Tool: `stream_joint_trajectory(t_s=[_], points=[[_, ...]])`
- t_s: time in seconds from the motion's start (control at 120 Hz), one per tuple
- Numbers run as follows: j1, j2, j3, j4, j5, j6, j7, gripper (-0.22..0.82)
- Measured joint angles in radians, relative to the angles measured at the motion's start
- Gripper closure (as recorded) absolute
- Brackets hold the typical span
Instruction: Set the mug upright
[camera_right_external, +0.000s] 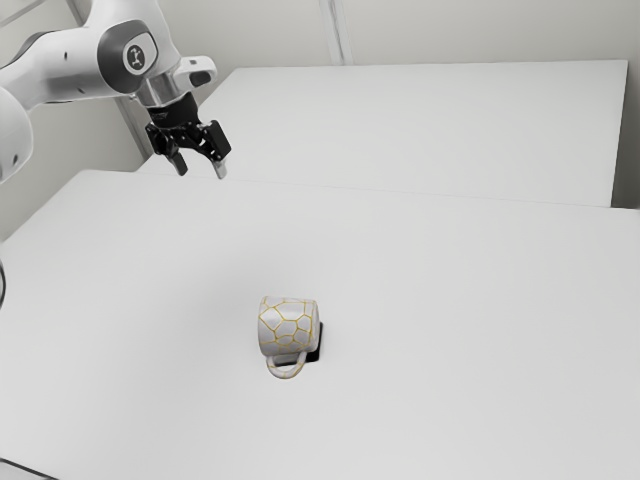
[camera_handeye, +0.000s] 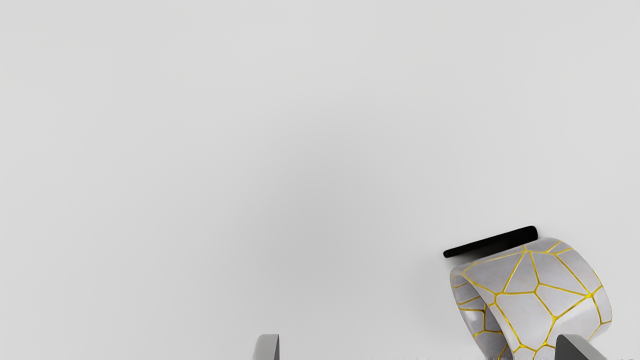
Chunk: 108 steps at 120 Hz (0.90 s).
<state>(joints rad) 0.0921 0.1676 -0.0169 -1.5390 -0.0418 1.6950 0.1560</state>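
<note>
High above the table at the upper left of the exterior view, my gripper (camera_right_external: 200, 172) stands open with nothing held. A white mug with gold crackle lines (camera_right_external: 288, 325) lies on its side near the middle of the table, its handle toward the exterior view's bottom edge. In the wrist view the mug (camera_handeye: 545, 295) is below the hand, off to one side, partly behind one fingertip; its mouth and inner wall show. The open gripper (camera_handeye: 417, 347) has its two tips wide apart there.
A thin black flat object (camera_right_external: 314, 353) lies against the mug, partly hidden by it. The white table (camera_right_external: 450, 330) extends around them, with another white surface (camera_right_external: 420, 130) behind it.
</note>
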Motion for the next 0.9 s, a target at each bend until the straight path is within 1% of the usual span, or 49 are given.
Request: stream_joint_trajectory(t_s=[0.233, 0.333, 0.383, 0.433, 0.483, 0.567, 0.692, 0.775, 0.9], points=[[0.0, 0.001, 0.0, -0.005, -0.002, -0.004, 0.017, 0.0], [0.0, -0.017, 0.0, -0.062, -0.011, -0.001, 0.023, 0.0], [0.002, -0.033, 0.0, -0.11, -0.044, 0.001, 0.025, 0.0], [0.008, -0.071, 0.001, -0.177, -0.083, 0.003, 0.028, 0.0], [0.012, -0.11, 0.008, -0.248, -0.147, 0.004, 0.031, 0.0], [0.026, -0.14, 0.015, -0.326, -0.258, 0.008, 0.041, 0.0], [0.052, -0.218, 0.022, -0.526, -0.443, 0.065, 0.078, 0.0], [0.064, -0.224, 0.023, -0.642, -0.587, 0.132, 0.127, 0.0], [0.052, -0.191, 0.022, -0.725, -0.746, 0.254, 0.213, 0.0]])
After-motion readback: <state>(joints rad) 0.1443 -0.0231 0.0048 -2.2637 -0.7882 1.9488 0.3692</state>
